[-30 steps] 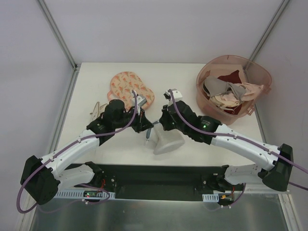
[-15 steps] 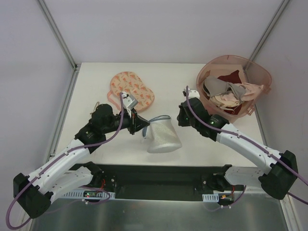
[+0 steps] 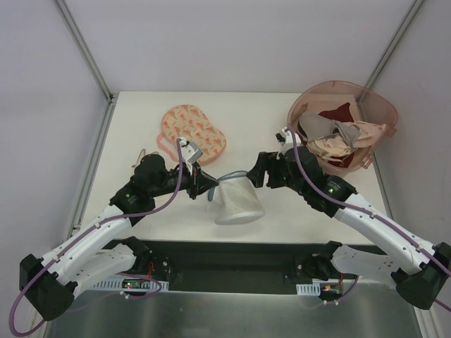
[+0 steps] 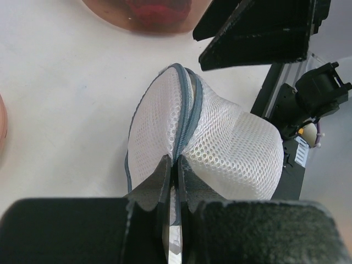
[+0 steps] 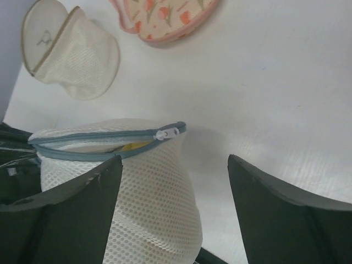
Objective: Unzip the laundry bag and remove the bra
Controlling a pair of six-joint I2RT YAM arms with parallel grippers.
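Left fingers [image 4: 157, 187] pinched almost closed on the grey-blue zipper rim [image 4: 187, 118] of the laundry bag [image 3: 238, 201], which hangs above the worktop [image 3: 261, 127] between the two arms. Right fingers [image 5: 82, 192] spread wide, gripping nothing, just beside the bag's zipper pull [image 5: 168, 133] end. Zip partly parted; yellow bra [image 5: 135, 146] shows through the gap, inside the bag.

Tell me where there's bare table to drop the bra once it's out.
Best patch: the back-centre table between the pink printed pouch and the tub. A smaller strip lies at the near edge, right of the laundry bag. Crowded: mid-table, where the left gripper pinches the bag and the right gripper hangs open beside it.
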